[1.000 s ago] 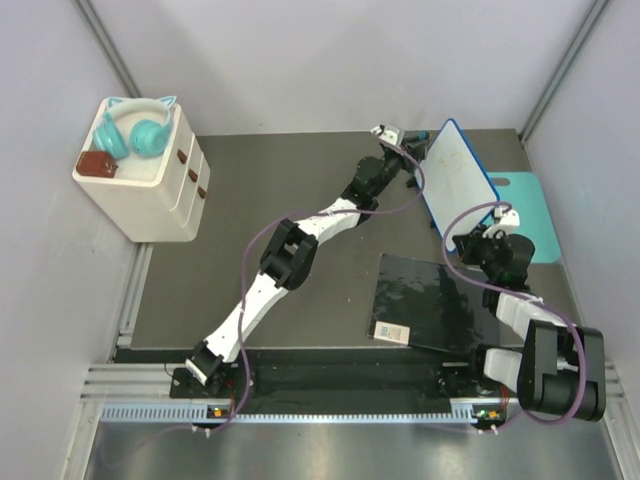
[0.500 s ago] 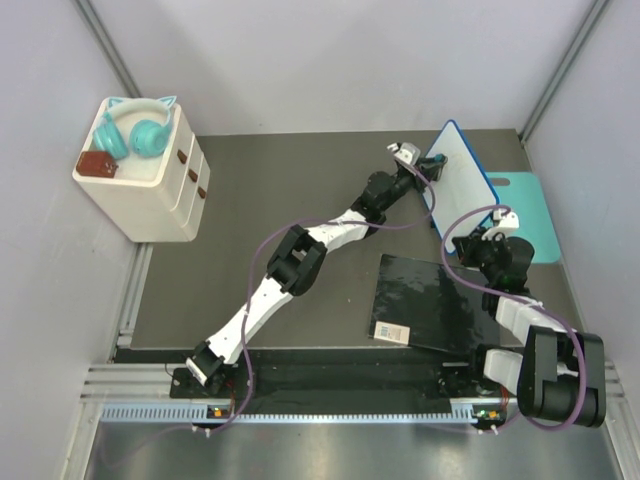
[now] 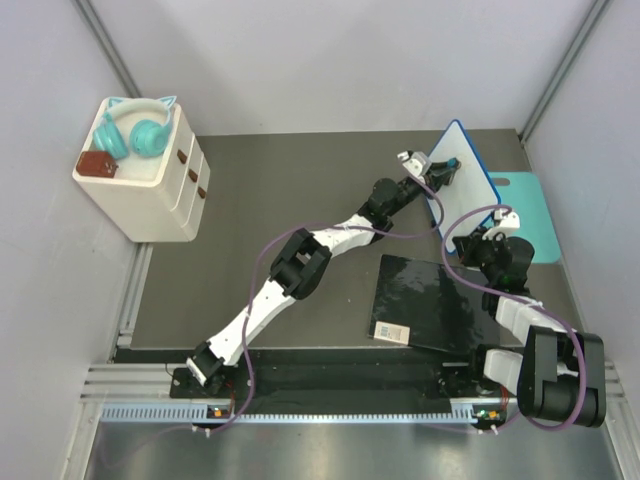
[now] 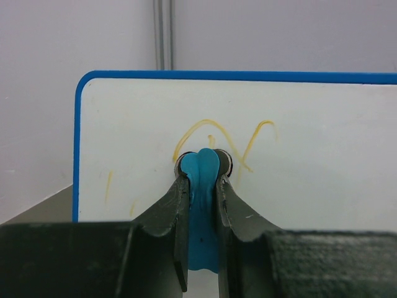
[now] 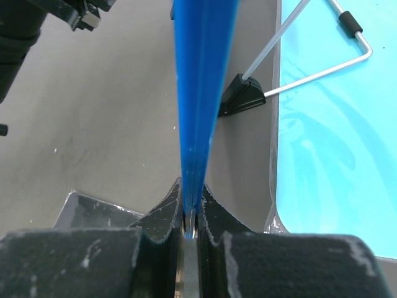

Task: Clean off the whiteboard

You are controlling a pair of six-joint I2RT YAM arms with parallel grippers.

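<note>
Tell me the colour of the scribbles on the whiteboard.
Yellow scribbles on the whiteboard, clearest in the left wrist view.

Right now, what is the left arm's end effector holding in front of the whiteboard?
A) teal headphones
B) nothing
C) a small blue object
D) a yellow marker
C: the wrist view shows a small blue object clamped in the left end effector, before the yellow scribbles on the whiteboard.

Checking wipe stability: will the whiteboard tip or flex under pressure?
Probably stiff: the whiteboard looks flat, its rim straight. It might tip on its wire stand when the blue eraser in the left gripper pushes, but the right gripper clamps its edge, likely bracing it.
</note>
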